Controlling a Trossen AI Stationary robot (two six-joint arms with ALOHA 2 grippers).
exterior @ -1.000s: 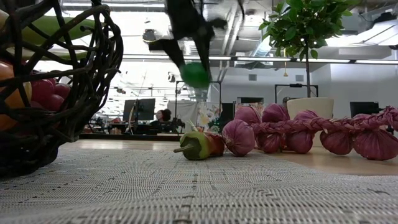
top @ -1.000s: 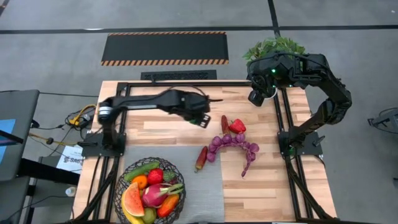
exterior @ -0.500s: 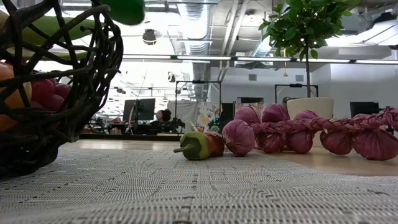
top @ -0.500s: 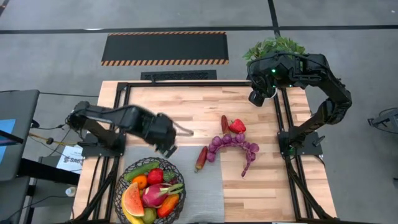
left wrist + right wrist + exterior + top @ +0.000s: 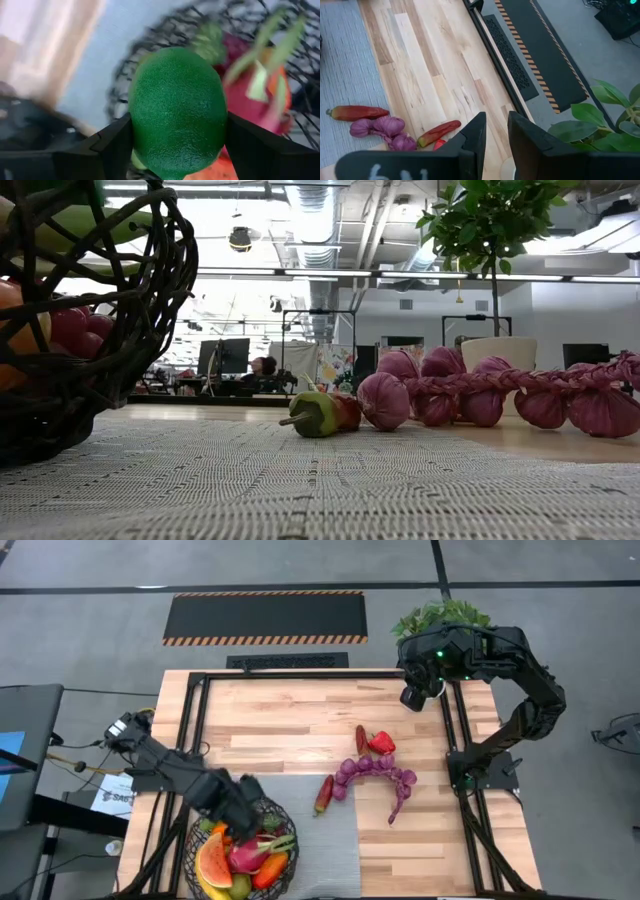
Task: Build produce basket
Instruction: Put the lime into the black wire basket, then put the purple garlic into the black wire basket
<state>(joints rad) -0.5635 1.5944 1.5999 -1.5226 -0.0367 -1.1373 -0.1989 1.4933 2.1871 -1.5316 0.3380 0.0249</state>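
**Left claw over the basket with a green fruit**

Pale wooden surface (image 5: 290, 720) fills the high view, with a grey woven mat (image 5: 320, 840) across its near middle; beyond the far edge lies a black floor mat with striped borders (image 5: 265, 617), and a leafy potted plant (image 5: 440, 615) stands at the far right corner; the black wire basket (image 5: 194, 830) sits at the near left corner, holding a watermelon slice (image 5: 213, 862), a pink dragonfruit (image 5: 250, 853) and an orange (image 5: 225, 833) among other produce; the left arm reaches down over the basket's rim, and its left claw (image 5: 177, 140) grips a green lime (image 5: 176, 107) between both fingers, just above the dragonfruit; on the bare wood right of the mat lies a braid of purple onions (image 5: 385, 775), with a red-and-green chili (image 5: 323, 794) at the mat's edge, a red pepper (image 5: 381, 743) and a dark red chili (image 5: 361, 738) just beyond; the right claw (image 5: 494, 131) hangs near the plant at the far right, fingers close together, holding nothing.
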